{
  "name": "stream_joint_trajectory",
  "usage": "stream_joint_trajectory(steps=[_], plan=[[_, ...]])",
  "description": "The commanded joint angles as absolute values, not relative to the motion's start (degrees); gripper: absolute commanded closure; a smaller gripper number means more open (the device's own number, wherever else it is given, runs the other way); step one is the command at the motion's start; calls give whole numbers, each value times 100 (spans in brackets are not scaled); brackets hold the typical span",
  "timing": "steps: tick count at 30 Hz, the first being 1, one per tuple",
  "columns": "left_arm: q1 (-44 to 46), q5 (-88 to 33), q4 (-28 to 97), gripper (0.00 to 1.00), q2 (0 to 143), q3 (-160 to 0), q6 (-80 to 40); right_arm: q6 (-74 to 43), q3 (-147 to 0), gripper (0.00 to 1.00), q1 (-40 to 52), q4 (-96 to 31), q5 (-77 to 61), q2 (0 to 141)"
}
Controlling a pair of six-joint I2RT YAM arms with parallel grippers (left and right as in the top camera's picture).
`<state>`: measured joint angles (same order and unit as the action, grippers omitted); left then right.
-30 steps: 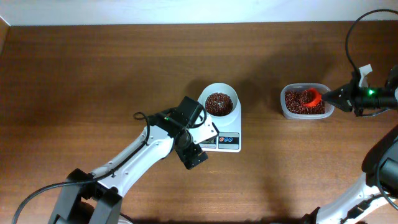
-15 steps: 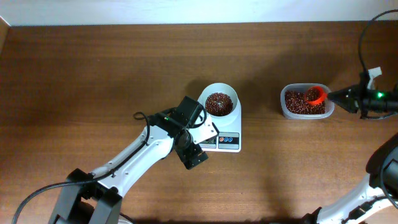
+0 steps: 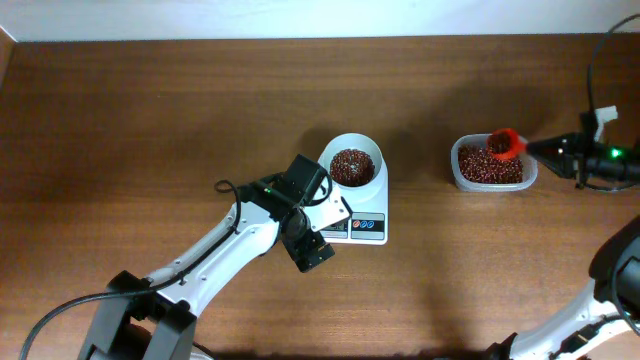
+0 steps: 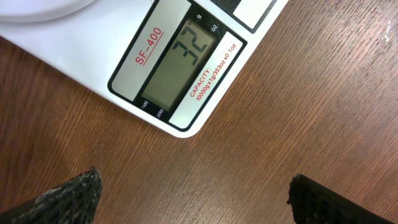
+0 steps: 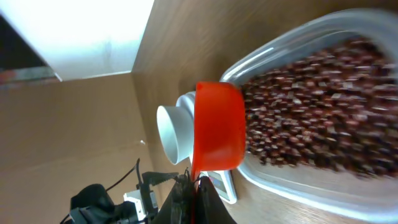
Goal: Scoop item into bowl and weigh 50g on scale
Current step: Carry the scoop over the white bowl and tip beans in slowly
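Scoop [image 3: 505,145] gripped by right claw [image 3: 532,149] above tub [image 3: 458,172]; left claw [image 4: 196,198] agape.

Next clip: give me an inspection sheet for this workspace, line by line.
Surface: brown wood-grain table.
Job's things: beans heaped in white bowl on scale; display reads 32; more beans in clear tub.
Clutter: nothing seen.
Grippers: left gripper open, at the scale's front corner; right gripper shut on red scoop over the tub.
Cables: black cable looping by the right arm.
Surroundings: white wall strip beyond the table.
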<state>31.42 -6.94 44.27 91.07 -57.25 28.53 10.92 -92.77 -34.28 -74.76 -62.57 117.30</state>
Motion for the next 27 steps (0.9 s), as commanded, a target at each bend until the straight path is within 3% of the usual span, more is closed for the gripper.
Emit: stream_joint_trajectory(steps=[1,15,27], plan=[[3133,-775,4416,1,9039,-5704,2945,1201,-9249,96,-2974,-7472,-6576,11762],[3133,-773,4416,1,9039,-5704,2945,1173,-9249,96,-915,-7347,-6901,11762],[3133,-773,4416,1,9039,-5704,2943,1002,-9485,96,-32,-6947,-6694,11756]])
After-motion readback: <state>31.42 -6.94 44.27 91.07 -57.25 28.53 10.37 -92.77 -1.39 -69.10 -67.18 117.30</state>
